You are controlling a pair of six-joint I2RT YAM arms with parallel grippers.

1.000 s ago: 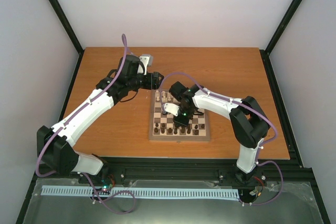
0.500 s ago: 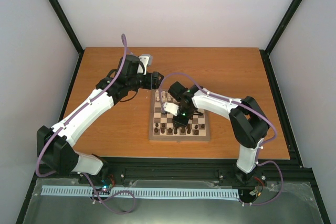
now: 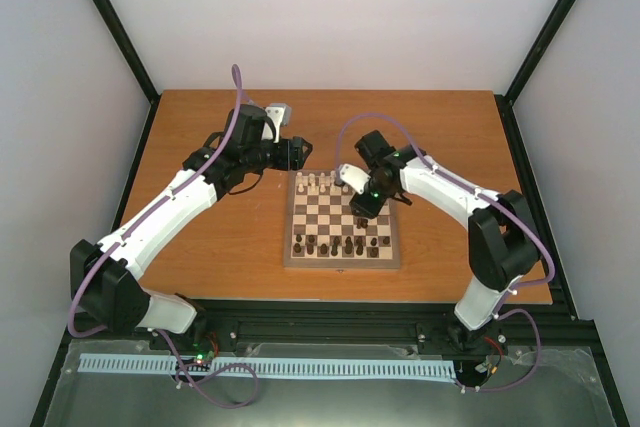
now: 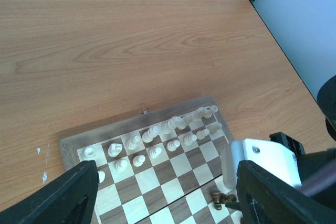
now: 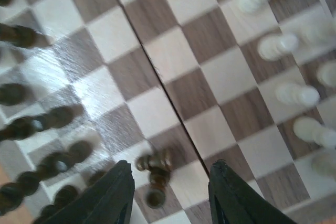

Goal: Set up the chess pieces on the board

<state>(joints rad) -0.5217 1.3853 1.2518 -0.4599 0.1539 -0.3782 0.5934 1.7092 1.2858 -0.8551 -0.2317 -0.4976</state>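
The board [image 3: 325, 209] lies mid-table. Cream-white chess pieces [image 3: 318, 184] stand along its far edge in two rows [image 4: 157, 139]; dark brown pieces [image 3: 335, 245] stand along its near edge. My right gripper [image 3: 362, 199] hovers over the board's right side, open [image 5: 170, 192]. On the squares between its fingers lies a blurred dark brown piece [image 5: 154, 165], tipped on its side [image 4: 222, 198] and not held. More dark pieces [image 5: 47, 124] show blurred at left, cream ones [image 5: 294, 94] at right. My left gripper [image 3: 296, 154] hangs open above the board's far left corner [image 4: 168, 192], holding nothing.
Bare orange-brown table [image 3: 200, 237] surrounds the board. Black frame posts [image 3: 115, 27] and white walls bound it. The right arm's white wrist housing [image 4: 265, 161] sits close to my left gripper's right finger. A small latch [image 4: 144, 111] marks the board's far border.
My right gripper has opened and moved from the board's middle toward its right far side. The dark piece now lies loose under it. The left arm has stayed put.
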